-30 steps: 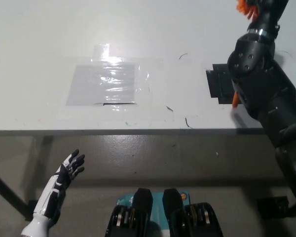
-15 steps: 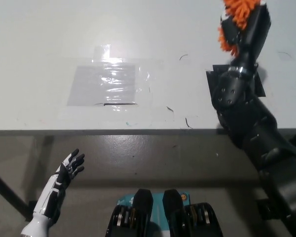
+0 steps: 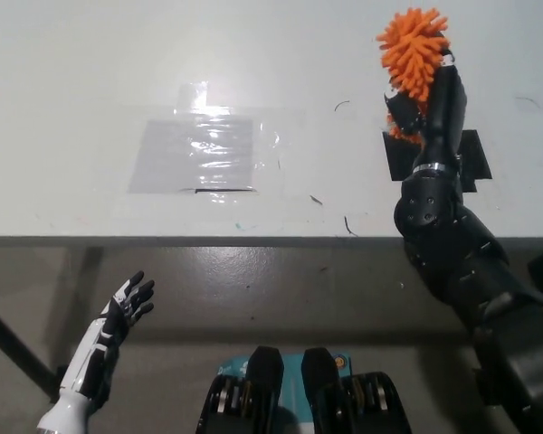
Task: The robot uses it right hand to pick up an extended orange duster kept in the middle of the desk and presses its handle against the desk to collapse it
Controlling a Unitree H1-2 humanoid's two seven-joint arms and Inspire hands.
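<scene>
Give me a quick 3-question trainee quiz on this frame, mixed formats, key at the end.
1. True or false: the orange duster is lying flat in the middle of the desk.
2. Multiple choice: where is the left hand?
A. Gripping the duster
B. Below the desk's front edge at lower left, fingers apart, holding nothing
C. Pressed on the clear taped sheet
3. Fill in: the black patch on the desk sits at the desk's ____ side, under the right arm.

Key:
1. False: the right hand holds it up over the desk, fluffy head toward the camera.
2. B
3. right
</scene>
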